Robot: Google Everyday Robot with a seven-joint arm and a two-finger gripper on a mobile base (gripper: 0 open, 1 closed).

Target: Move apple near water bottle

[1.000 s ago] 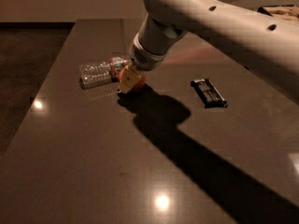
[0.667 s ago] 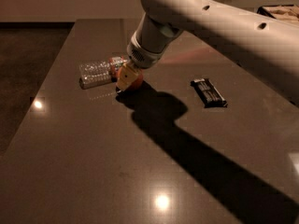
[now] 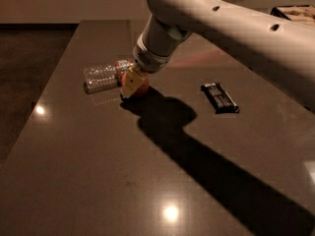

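Note:
The apple [image 3: 141, 88], red with a yellowish patch, rests on the dark table [image 3: 98, 171] right beside the water bottle [image 3: 101, 77]. The bottle is clear and ribbed, lies on its side, and has its red-labelled end next to the apple. My gripper [image 3: 132, 82] comes down from the upper right on a thick white arm. It is opening at the apple, and a yellowish finger covers the apple's left side. The apple's far side is hidden by the wrist.
A flat black snack bar [image 3: 220, 97] lies to the right of the apple. The arm's large shadow [image 3: 197, 151] stretches across the table towards the front right. The table's left edge drops to a dark floor [image 3: 24, 63].
The gripper and the apple have shifted slightly left, closer to the bottle. The bottle and the snack bar have not moved.

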